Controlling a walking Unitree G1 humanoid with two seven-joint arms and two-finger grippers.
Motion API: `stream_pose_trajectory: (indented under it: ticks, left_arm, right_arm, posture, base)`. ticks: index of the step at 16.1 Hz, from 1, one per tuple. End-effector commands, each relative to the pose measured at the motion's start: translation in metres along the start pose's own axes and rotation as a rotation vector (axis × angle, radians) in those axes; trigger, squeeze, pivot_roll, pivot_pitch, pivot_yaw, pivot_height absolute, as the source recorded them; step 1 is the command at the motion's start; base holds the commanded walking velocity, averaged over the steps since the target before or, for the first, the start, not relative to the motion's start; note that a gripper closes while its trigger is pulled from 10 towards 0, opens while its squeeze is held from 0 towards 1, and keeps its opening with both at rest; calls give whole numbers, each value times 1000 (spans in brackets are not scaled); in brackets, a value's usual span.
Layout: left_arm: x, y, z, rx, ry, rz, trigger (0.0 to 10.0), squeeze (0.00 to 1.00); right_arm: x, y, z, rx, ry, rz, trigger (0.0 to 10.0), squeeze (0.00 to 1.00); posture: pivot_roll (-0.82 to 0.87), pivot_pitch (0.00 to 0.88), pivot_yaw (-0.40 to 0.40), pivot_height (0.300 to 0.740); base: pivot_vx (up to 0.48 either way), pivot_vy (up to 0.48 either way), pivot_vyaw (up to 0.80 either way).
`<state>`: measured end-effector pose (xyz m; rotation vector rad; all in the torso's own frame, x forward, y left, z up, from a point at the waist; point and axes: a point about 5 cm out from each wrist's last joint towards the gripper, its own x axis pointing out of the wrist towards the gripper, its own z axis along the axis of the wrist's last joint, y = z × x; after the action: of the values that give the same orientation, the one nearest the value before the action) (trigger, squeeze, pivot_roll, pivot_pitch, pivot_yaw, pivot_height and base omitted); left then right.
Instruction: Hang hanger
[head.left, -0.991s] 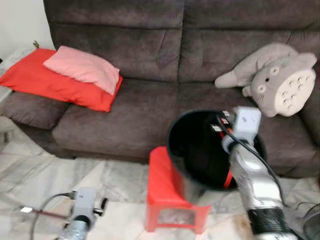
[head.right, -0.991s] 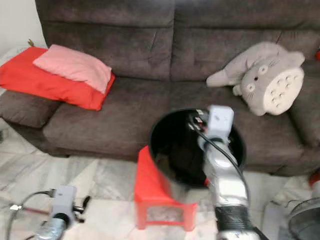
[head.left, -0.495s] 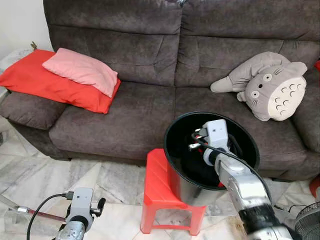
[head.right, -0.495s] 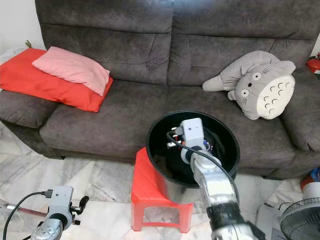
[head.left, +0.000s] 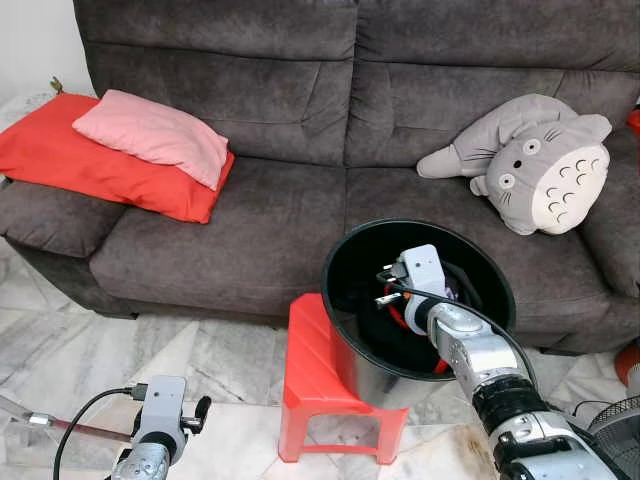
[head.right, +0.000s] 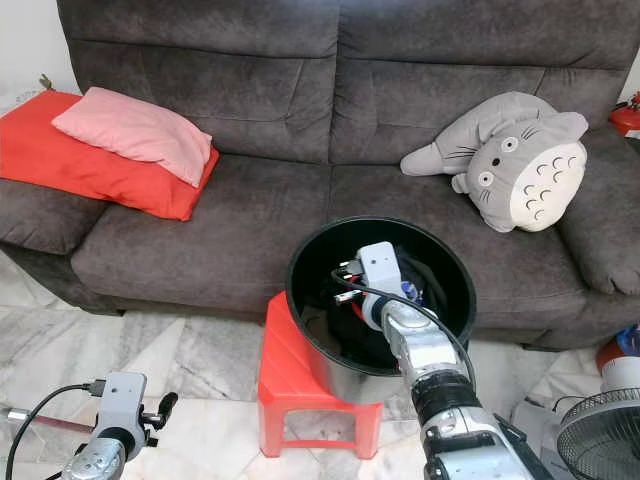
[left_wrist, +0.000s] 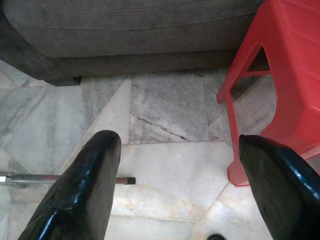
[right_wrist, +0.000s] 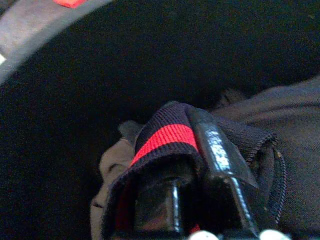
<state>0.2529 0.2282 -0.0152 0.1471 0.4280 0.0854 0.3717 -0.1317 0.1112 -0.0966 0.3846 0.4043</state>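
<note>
The right gripper (right_wrist: 200, 195) reaches into the black bucket (head.left: 345, 300) at lower centre, its fingers clamped on a dark red-striped garment (right_wrist: 170, 135), sunk deeper than a second ago. The left gripper (left_wrist: 185, 185) hangs spread wide above the marble floor (left_wrist: 165, 115) beside the red stool (head.left: 320, 380). No lettering is legible.

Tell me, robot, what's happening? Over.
Right gripper inside round black plastic bucket, jaws shut on dark knitted red-striped garment. Left gripper open, low above marble floor.
</note>
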Motion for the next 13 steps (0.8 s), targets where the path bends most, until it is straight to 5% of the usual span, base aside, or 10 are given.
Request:
stream_pose_trajectory:
  ticks: [1,6,13]
  left_arm:
    - [-4,5,-8,7,32,14,10000,0]
    - [-4,6,-7,12,29,15,10000,0]
    - [-5,12,-7,19,22,29,10000,0]
  right_arm:
    - [2,3,4,-43,-20,52,10000,0]
    - [9,16,14,-113,-13,196,10000,0]
    - [16,22,33,-119,-16,217,10000,0]
  posture:
    - [-12,192,3,740]
    - [-7,191,2,740]
    - [29,174,-7,740]
  base:
    - [0,0,0]
    - [0,0,0]
    - [0,0,0]
